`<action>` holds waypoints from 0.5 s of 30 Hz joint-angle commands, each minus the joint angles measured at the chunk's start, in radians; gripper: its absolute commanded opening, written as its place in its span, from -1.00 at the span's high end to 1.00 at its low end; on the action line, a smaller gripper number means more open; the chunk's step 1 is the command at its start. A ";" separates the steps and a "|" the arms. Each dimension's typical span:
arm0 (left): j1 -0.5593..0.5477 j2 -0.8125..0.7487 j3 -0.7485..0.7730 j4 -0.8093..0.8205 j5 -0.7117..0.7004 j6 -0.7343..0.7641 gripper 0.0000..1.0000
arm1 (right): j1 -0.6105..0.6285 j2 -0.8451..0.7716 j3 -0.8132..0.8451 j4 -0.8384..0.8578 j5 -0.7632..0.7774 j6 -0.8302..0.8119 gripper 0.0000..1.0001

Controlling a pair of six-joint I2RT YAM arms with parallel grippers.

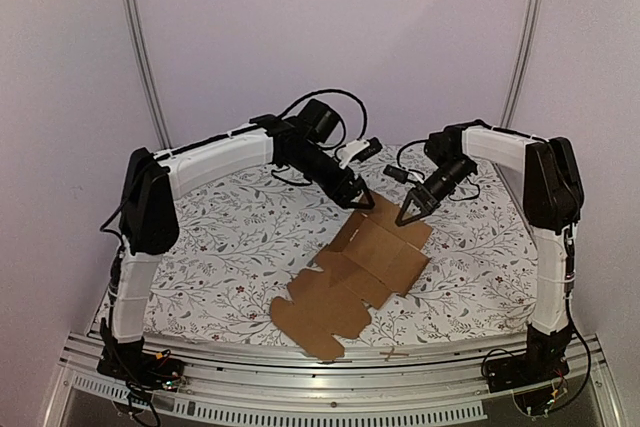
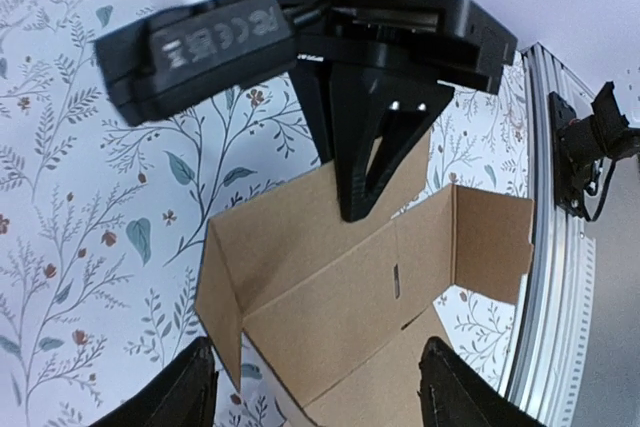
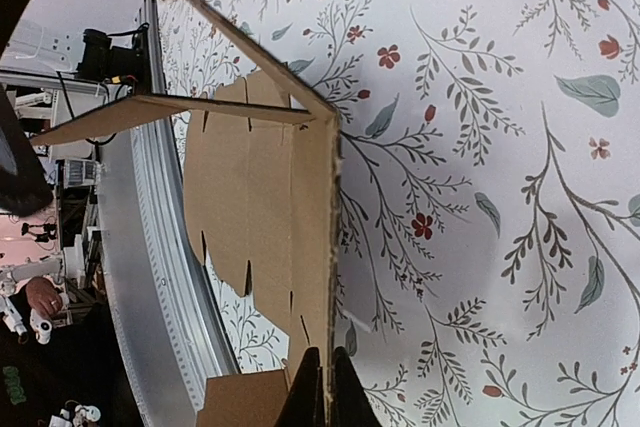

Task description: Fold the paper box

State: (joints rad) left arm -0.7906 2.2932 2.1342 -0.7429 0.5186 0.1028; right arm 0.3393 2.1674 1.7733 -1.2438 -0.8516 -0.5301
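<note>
The paper box (image 1: 350, 277) is a brown die-cut cardboard piece lying on the floral cloth, its near part flat and its far panels raised. My right gripper (image 1: 404, 219) is shut on the upright far panel's edge; in the right wrist view the fingertips (image 3: 305, 399) pinch that thin edge of the paper box (image 3: 260, 207). My left gripper (image 1: 362, 203) hovers just left of it, above the far left flap. In the left wrist view the left gripper (image 2: 320, 392) is open, its fingers wide over the folded panels (image 2: 330, 287), touching nothing. The right gripper (image 2: 358, 209) points down onto the panel there.
The floral tablecloth (image 1: 230, 237) covers the table. An aluminium rail (image 1: 300, 377) runs along the near edge, just past the cardboard's near tabs. A small light stick (image 1: 396, 354) lies by the rail. Metal poles and cables stand at the back.
</note>
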 commanded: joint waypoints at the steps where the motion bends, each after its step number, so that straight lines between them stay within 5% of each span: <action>1: 0.096 -0.180 -0.135 0.025 0.066 0.005 -0.42 | -0.001 -0.072 0.002 -0.053 -0.063 -0.116 1.00; 10: 0.168 -0.207 -0.156 0.056 0.206 -0.032 -0.34 | -0.001 -0.075 0.129 -0.335 -0.219 -0.354 1.00; 15: 0.195 -0.184 -0.122 0.074 0.225 -0.063 -0.27 | 0.000 -0.100 0.105 -0.349 -0.225 -0.447 1.00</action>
State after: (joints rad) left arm -0.6121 2.0861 1.9911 -0.6933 0.7021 0.0669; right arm 0.3393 2.1143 1.8801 -1.3380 -1.0294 -0.8646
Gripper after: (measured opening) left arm 0.647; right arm 0.005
